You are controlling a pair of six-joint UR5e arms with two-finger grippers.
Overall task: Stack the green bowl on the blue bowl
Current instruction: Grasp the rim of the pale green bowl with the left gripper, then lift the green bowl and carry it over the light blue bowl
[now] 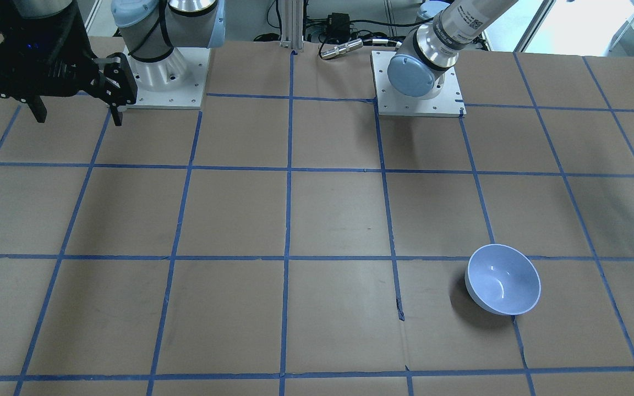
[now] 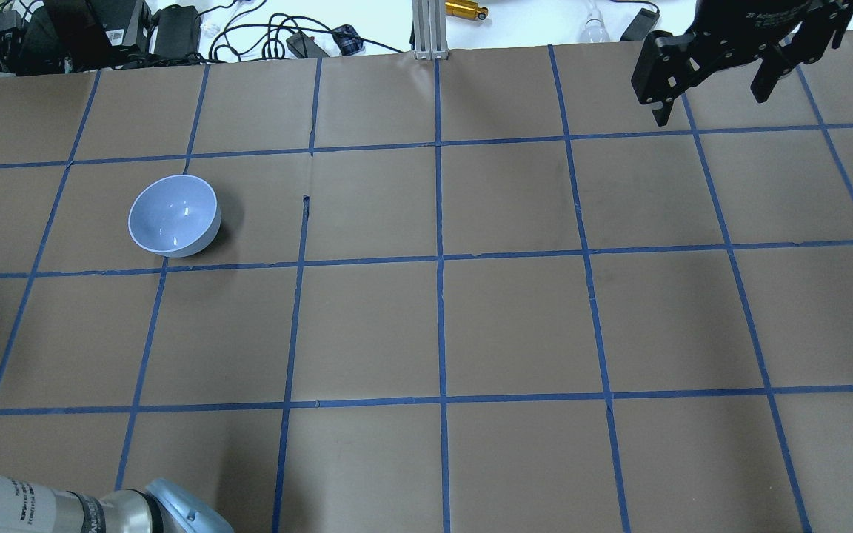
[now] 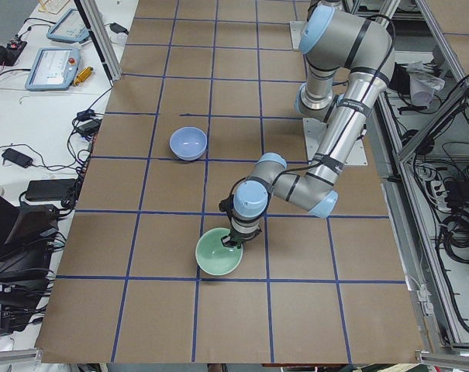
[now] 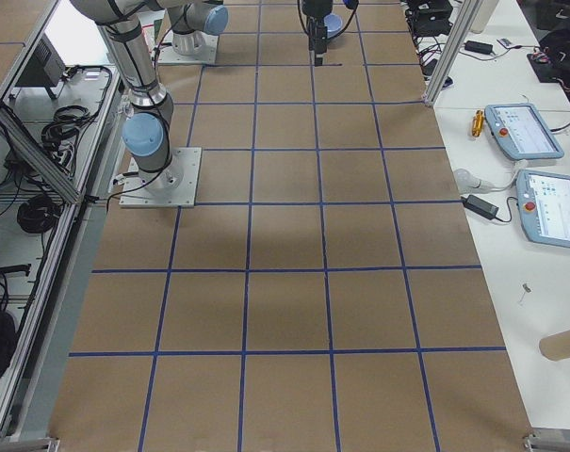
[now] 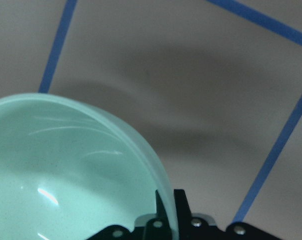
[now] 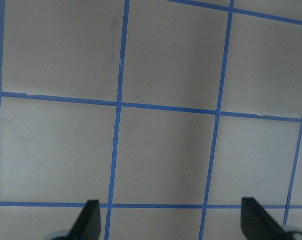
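Well, the biggest thing is the brown worktop [image 2: 515, 326], and blue tape lines [image 2: 439, 259] cut it into squares. Next come the two arms. The left arm [image 3: 335, 147] bends down low over the end of the worktop on the robot's left. The right arm [image 4: 134, 66] stands tall at its own end, and its wrist hangs over the far squares on the robot's right. Then come the bowls. The green bowl [image 3: 218, 252] is under the left arm's wrist, close to the end of the worktop and near a crossing of tape lines. It tips a little, with its open side up. Its bottom is off the worktop. The blue bowl [image 2: 173, 216] stands upright on the worktop, open side up, just beside a crossing of tape lines. The two bowls are well apart, so the green one is not on the blue one. Last come the smallest parts. The left fingers [image 5: 180, 205] pinch the rim of the green bowl, one finger inside the bowl and one outside. The right fingers [image 6: 91, 217] are spread wide apart and hold nothing, and they hang above bare squares.
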